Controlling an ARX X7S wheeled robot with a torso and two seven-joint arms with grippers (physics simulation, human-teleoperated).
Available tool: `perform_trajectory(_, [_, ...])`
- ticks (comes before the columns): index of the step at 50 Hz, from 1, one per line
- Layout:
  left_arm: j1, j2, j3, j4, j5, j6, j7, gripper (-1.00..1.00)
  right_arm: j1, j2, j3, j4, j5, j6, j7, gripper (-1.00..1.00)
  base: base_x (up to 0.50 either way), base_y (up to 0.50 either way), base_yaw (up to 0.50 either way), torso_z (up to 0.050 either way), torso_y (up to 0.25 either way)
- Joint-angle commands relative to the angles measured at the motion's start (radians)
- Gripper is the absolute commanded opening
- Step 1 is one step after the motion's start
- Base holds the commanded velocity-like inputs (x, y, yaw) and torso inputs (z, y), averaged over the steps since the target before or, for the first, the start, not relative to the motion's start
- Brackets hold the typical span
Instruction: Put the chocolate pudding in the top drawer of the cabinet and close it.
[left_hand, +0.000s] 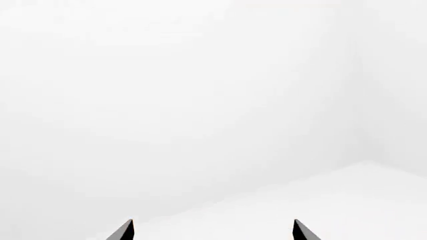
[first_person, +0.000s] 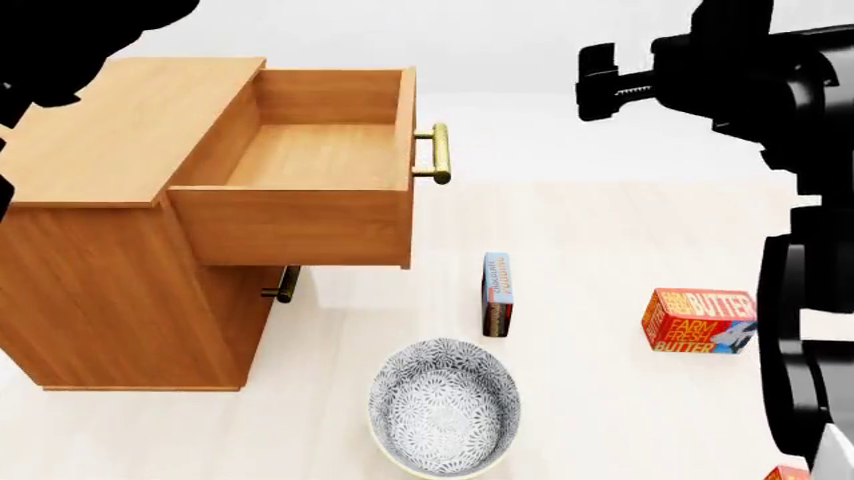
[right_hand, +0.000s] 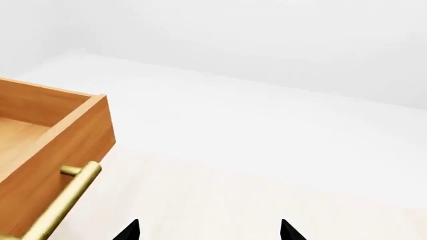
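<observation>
Top drawer (first_person: 314, 165) of the cabinet (first_person: 107, 250) stands open; the chocolate pudding (first_person: 498, 294) sits on edge on the floor (first_person: 601, 400) beside the bowl (first_person: 443, 405). Both my jaws gape empty. I judge the box light, stiff, slick: pinch its broad faces.

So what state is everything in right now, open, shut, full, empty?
Top drawer: pulled open, empty.
Pudding: on the floor, standing on edge.
Bowl: upright, empty.
Butter box: on the floor.
Left gripper: open, empty.
Right gripper: open, empty.
</observation>
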Motion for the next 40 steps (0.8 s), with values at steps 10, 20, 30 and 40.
perform_trajectory(10, [-0.008, -0.039, 0.002, 0.008, 0.079, 0.079, -0.039, 1.00, -0.084, 0.018, -0.064, -0.110, 0.089, 0.257, -0.099, 1.00, 0.00, 0.00, 0.00, 0.000, 0.000])
perform_trajectory(20, [-0.015, -0.037, -0.001, 0.002, 0.084, 0.079, -0.037, 1.00, -0.136, -0.020, -0.078, -0.037, 0.087, 0.195, -0.093, 1.00, 0.00, 0.00, 0.00, 0.000, 0.000])
perform_trajectory(30, [-0.008, -0.042, -0.005, 0.005, 0.093, 0.095, -0.040, 1.00, -0.156, -0.084, -0.091, 0.129, 0.066, 0.056, -0.086, 1.00, 0.00, 0.00, 0.00, 0.000, 0.000])
perform_trajectory(40, [0.002, -0.056, 0.002, 0.020, 0.102, 0.089, -0.052, 1.00, -0.123, -0.168, -0.087, 0.451, 0.032, -0.192, -0.070, 1.00, 0.00, 0.00, 0.00, 0.000, 0.000])
